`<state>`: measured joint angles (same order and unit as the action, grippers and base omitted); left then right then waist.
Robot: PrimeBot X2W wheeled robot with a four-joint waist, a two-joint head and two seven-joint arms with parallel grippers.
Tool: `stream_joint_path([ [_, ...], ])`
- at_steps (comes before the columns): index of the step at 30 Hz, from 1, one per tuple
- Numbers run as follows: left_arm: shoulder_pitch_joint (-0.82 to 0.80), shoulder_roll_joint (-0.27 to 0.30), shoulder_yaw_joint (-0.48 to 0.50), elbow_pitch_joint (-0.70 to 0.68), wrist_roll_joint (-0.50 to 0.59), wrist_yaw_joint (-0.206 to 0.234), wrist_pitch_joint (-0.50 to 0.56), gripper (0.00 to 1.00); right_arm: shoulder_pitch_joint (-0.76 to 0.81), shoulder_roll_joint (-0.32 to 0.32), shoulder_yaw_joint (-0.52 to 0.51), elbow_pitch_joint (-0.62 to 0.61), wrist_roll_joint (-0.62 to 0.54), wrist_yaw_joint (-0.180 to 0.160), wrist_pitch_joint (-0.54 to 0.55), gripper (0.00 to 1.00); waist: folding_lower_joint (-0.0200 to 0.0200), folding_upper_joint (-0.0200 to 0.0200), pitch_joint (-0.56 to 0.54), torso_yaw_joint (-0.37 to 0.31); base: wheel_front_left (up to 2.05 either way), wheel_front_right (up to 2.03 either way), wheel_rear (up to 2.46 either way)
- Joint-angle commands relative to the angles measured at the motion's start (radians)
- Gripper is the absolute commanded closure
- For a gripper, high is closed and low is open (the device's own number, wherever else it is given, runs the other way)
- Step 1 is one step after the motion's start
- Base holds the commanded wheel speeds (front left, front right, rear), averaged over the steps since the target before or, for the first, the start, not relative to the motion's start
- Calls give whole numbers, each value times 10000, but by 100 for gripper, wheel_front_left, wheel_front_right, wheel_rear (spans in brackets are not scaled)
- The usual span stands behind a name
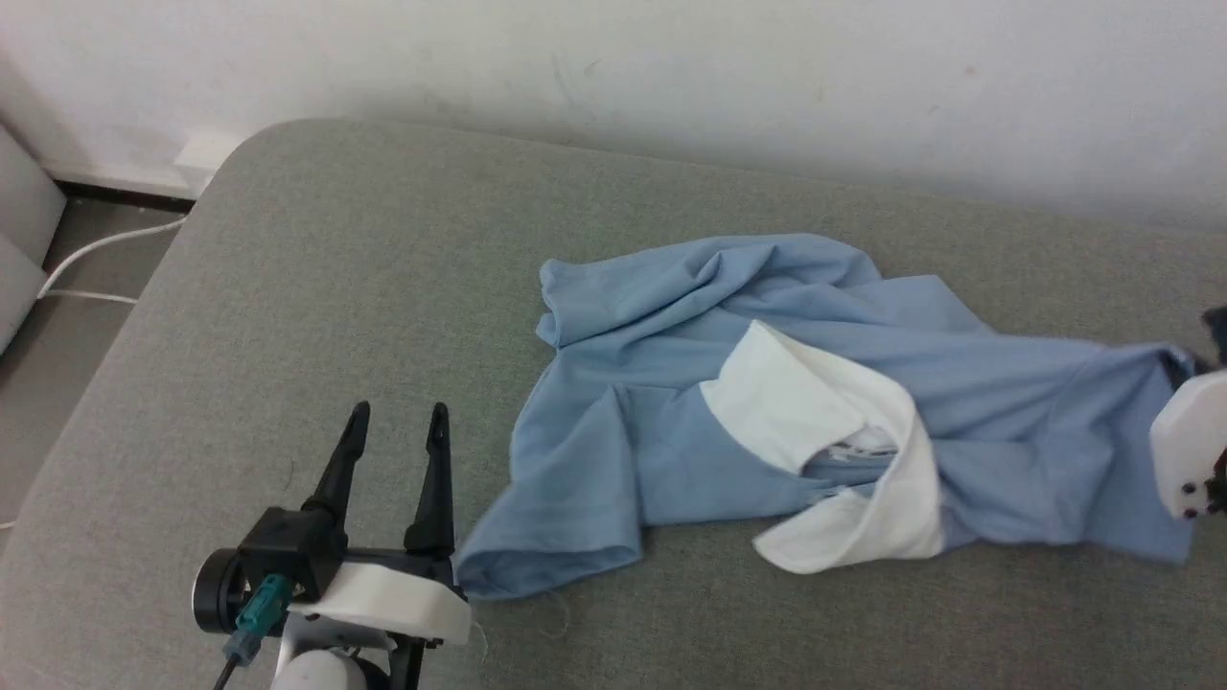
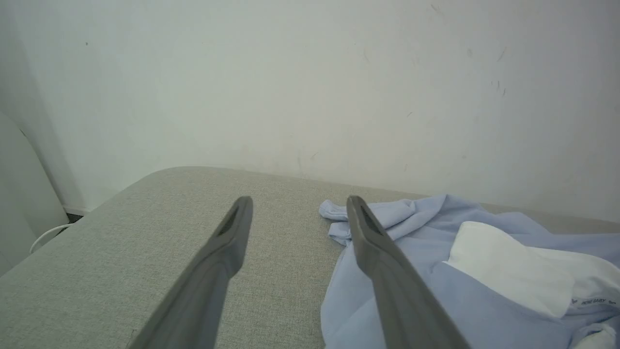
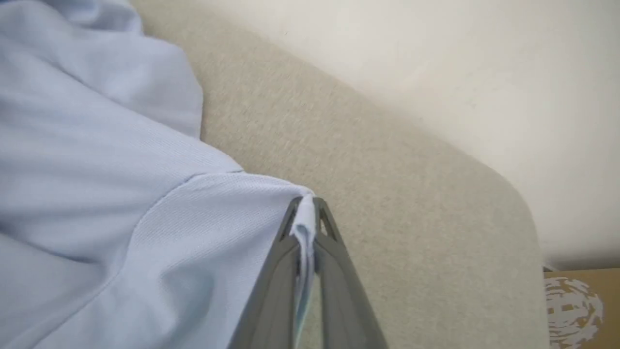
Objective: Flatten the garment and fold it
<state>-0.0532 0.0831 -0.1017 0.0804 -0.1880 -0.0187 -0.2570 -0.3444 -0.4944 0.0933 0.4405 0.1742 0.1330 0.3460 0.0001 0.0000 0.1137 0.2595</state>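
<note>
Flattening stage: the garment (image 1: 767, 402) lies crumpled on the grey cushion (image 1: 335, 287). My right gripper (image 3: 306, 206) is pinched closed on one edge of the fabric. My left gripper (image 1: 399, 410), spread wide and empty, sits just beside the near fold. Likely next move: the left takes that fold and both pull apart.

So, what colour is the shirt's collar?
White; the collar of the light blue garment shows best in the head view.

Left gripper (image 1: 399, 414): two long black tapered fingers (image 1: 433, 479), black mount (image 1: 288, 551), white shell (image 1: 383, 599), teal connector (image 1: 257, 606). Right gripper (image 3: 305, 206): white housing (image 1: 1189, 436), dark screws (image 1: 1189, 489).
</note>
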Motion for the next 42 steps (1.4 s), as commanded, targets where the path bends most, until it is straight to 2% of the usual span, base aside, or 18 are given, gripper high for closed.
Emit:
stream_joint_path([
  [1,129,-57,88,53,66,-87,-47,0,-366,-132,-227,-53,-185,-23,-354,100,-1,0,-296,-310,0,0,0],
  [5,242,-129,245,86,109,-141,-47,0,-665,-272,-690,-564,-610,-23,-1450,100,-1,0,-564,-654,0,0,0],
  [8,360,-174,364,76,122,-167,-47,0,-287,-195,-938,-1267,-644,-23,-2036,100,-1,0,-732,-930,0,0,0],
  [11,491,-211,482,52,118,-192,-47,0,671,-43,-1230,-2050,-539,-23,-2278,100,-1,0,-865,-1200,0,0,0],
  [16,571,-259,561,46,145,-248,-47,0,3021,601,-1368,-3242,-281,-23,-2297,100,-1,0,-909,-1560,0,0,0],
  [21,572,-286,598,76,157,-324,-47,0,4944,830,-378,-3465,-134,-23,-2131,100,-1,0,-893,-1786,0,0,0],
  [27,516,-303,522,315,179,-456,-47,0,5351,621,458,-2500,122,-23,-2098,100,-1,0,-933,-1893,0,0,0],
  [28,509,-305,503,364,176,-474,-47,0,5283,624,482,-2391,155,-23,-2143,0,-1,0,-940,-1891,0,0,0],
  [32,513,-311,337,731,171,-582,-47,0,4838,929,203,-2406,829,-23,-2475,0,-1,0,-938,-1870,0,0,0],
  [36,421,-295,-180,1249,134,-808,215,0,4307,1326,-606,-3100,1683,-23,-2847,0,-1,0,-829,-1835,0,0,0],
  [39,303,-152,-874,1482,37,-985,1344,0,3964,1676,-1539,-3736,1622,-23,-3184,0,-1,0,-689,-1832,0,0,0],
  [42,116,136,-1726,1405,-33,-1076,2674,0,3783,2323,-2438,-4208,1210,-23,-3352,0,-1,0,-514,-1852,0,0,0],
])
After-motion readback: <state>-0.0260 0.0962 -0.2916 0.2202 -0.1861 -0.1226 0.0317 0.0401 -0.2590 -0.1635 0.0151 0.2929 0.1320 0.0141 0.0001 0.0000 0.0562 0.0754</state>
